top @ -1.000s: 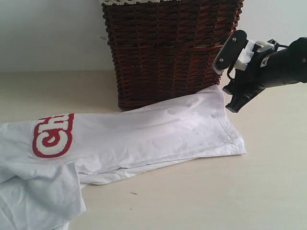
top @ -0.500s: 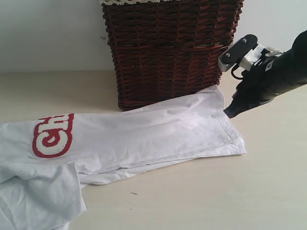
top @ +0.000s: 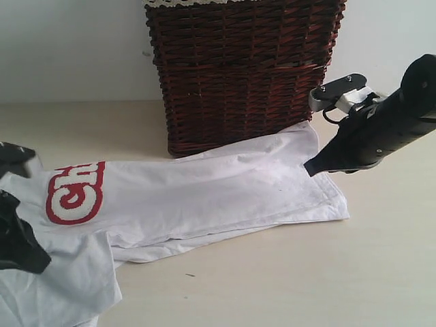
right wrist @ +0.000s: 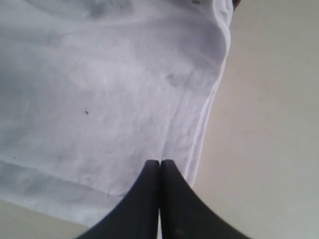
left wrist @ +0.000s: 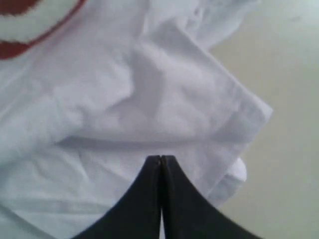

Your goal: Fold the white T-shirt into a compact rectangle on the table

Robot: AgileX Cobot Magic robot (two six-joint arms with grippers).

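The white T-shirt point(top: 204, 191) lies stretched across the table point(top: 306, 272) in a long folded band, its red-outlined letters point(top: 75, 193) at the left end. My right gripper point(top: 308, 169) is shut, its tip low over the shirt's right end near the hem seam point(right wrist: 174, 119). My left gripper point(top: 45, 263) is also shut, at the lower left over the rumpled sleeve point(left wrist: 209, 99). In both wrist views the fingertips point(left wrist: 160, 157) point(right wrist: 160, 162) are pressed together over white cloth point(right wrist: 99, 89), and no fabric shows between them.
A tall dark wicker basket point(top: 238, 75) with a lace trim stands just behind the shirt, close to the right arm. Bare beige table lies in front of and to the right of the shirt.
The right arm has tilted down and dropped a little, its tip still near the shirt's right end. The left gripper has come into view at the lower left over the sleeve.
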